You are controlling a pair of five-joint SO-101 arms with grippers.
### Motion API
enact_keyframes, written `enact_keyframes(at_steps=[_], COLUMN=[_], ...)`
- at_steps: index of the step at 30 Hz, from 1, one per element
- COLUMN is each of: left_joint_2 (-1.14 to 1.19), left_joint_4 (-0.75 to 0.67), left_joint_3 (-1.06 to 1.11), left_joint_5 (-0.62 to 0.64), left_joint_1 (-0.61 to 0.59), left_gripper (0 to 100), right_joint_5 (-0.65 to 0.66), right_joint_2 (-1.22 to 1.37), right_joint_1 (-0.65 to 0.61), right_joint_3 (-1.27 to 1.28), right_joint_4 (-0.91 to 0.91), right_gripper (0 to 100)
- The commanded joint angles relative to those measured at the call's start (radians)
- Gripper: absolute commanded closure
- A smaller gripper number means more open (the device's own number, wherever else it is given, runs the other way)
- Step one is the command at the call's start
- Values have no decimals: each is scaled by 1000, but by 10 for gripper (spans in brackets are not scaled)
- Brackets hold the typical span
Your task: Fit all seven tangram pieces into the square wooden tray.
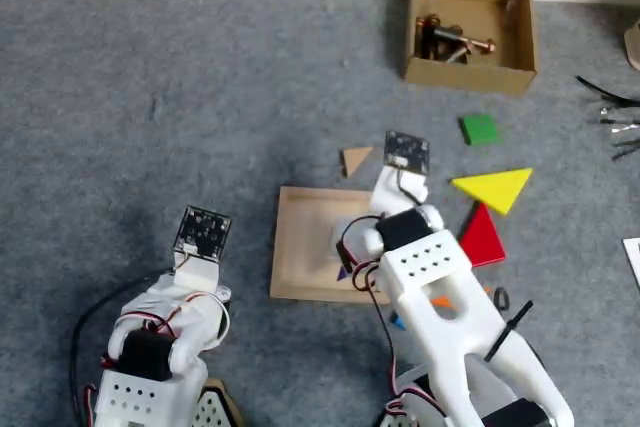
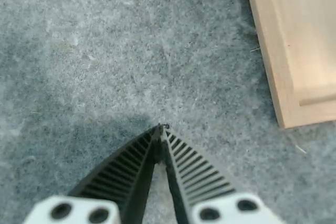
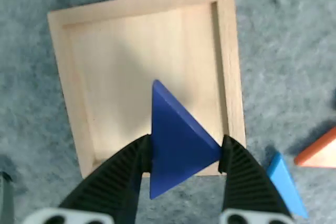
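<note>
One piece is in hand: the right claw [image 3: 186, 148] grips the blue triangle [image 3: 176, 135] over the near right part of the tray [image 3: 228, 51], which looks empty. The left claw [image 2: 160, 129] is clenched on nothing, over the worktop [image 2: 105, 51] left of the tray. Step: first placement. Next, lower the triangle flat into a corner, edges against the rim, then release.
</note>
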Motion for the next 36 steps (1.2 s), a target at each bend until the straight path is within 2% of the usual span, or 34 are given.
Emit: enact_keyframes(at_steps=[1, 15, 21, 28, 36], left_joint_2=[-4, -4, -4, -4, -4], left_joint_4=[5, 5, 5, 5, 5], left_joint_3=[19, 19, 19, 19, 19], left_joint_5=[6, 6, 6, 6, 6], left_joint_1=[15, 15, 15, 15, 15], left_gripper=[995, 995, 995, 995, 995], right_joint_5=[-20, -29, -301, -302, -308], right_joint_2=[-45, -35, -36, -45, -42], right_joint_1=[-13, -16, -16, -16, -13], right_joint_3=[-5, -5, 24, 171, 209], right_joint_4=[-22, -24, -51, -226, -271], right_gripper=[850, 850, 850, 848, 848])
